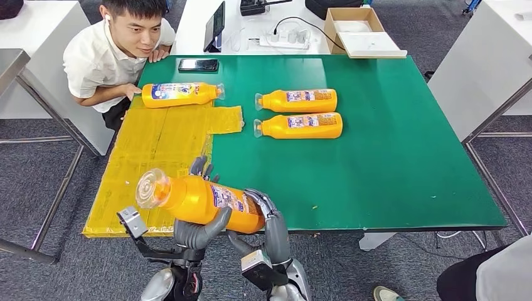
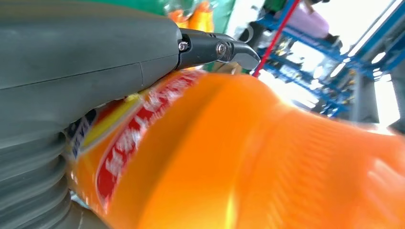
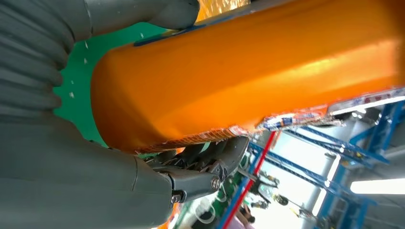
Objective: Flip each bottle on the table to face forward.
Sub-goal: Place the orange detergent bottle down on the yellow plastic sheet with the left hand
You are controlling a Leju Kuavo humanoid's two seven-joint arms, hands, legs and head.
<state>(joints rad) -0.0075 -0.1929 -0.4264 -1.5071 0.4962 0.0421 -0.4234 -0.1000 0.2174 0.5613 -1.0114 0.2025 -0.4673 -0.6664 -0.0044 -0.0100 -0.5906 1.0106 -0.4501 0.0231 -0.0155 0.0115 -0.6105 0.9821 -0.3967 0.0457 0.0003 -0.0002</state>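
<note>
Overhead, the left hand and right hand together clasp an orange bottle above the green table's near edge. Close up, the left wrist view shows fingers wrapping its label; the right wrist view shows fingers under its base.

Orange bottles with colourful labels, green table, yellow sheet.

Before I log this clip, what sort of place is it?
Probably an office or lab test area: a green-topped table with orange plastic bottles, white desks carrying a power strip and cardboard box, grey carpet, a person watching.
</note>
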